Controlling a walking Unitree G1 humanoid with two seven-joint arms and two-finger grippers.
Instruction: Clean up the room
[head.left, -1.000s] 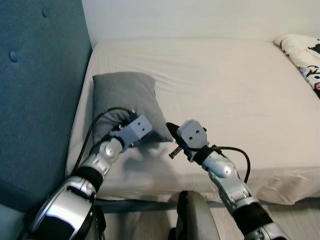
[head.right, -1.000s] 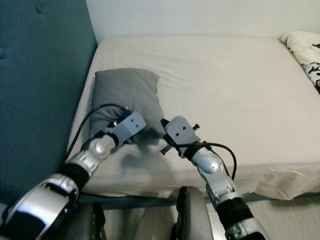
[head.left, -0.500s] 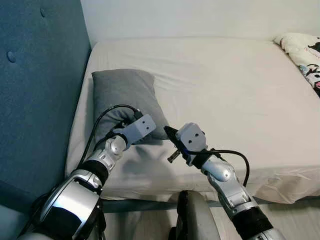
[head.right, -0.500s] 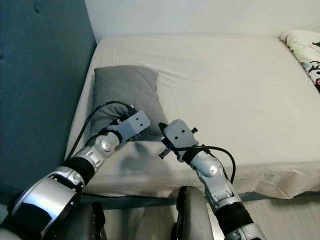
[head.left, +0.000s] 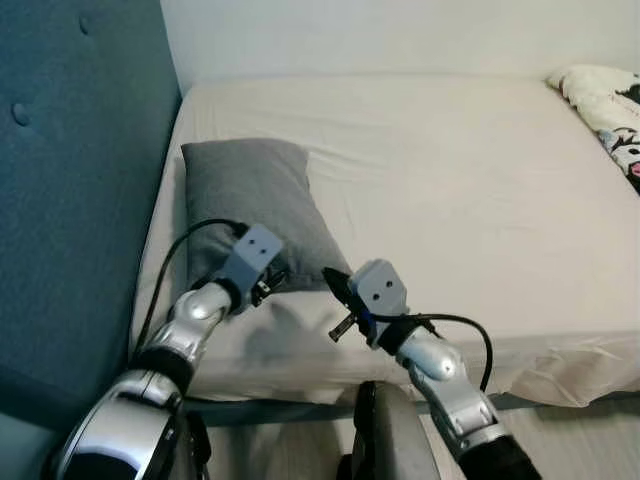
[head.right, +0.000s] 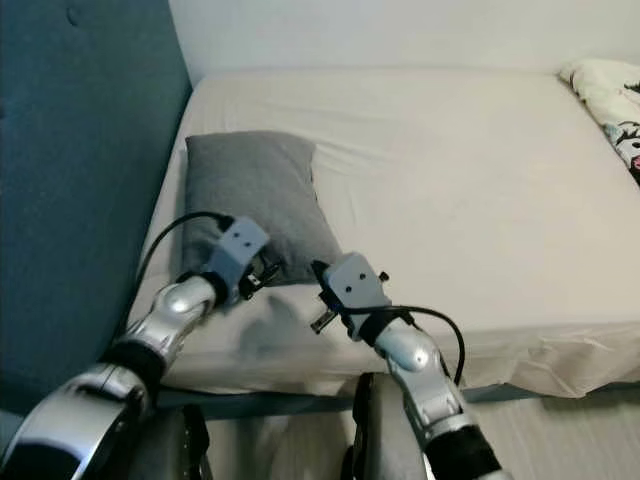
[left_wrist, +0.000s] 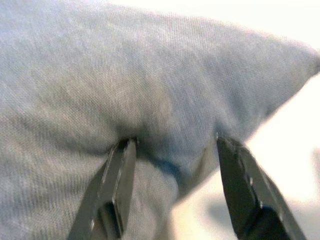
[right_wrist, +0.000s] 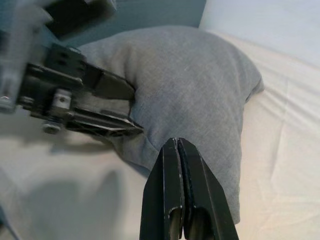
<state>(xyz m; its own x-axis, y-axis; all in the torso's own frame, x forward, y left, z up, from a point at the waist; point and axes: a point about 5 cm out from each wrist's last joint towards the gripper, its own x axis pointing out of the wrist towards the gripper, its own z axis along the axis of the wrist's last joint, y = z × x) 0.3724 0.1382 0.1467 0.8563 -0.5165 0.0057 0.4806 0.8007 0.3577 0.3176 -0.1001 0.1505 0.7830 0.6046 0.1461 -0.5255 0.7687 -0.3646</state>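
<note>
The left hand (left_wrist: 172, 185) is spread open, its two fingers (left_wrist: 117, 185) pressed into the near edge of the grey pillow (head.left: 255, 205), a fold of fabric bulging between them but not yet pinched. The right hand (right_wrist: 177, 200) is clenched, fingers flat together with nothing between them, its tip just at the pillow's near corner. In the head views the left hand (head.left: 268, 285) sits at the pillow's near edge and the right hand (head.left: 335, 285) just beside the near right corner, so both are at the same short end, the left one the better placed since it already straddles cloth. The pillow lies on the bed (head.left: 450, 200) near the blue headboard (head.left: 80, 180), its long axis running away from the robot toward the wall, so it lies straight ahead of the left hand. A patterned blanket (head.left: 605, 105) is bunched at the bed's far right corner, well apart from the pillow. The next move seems to be closing the left fingers on that fold.
</note>
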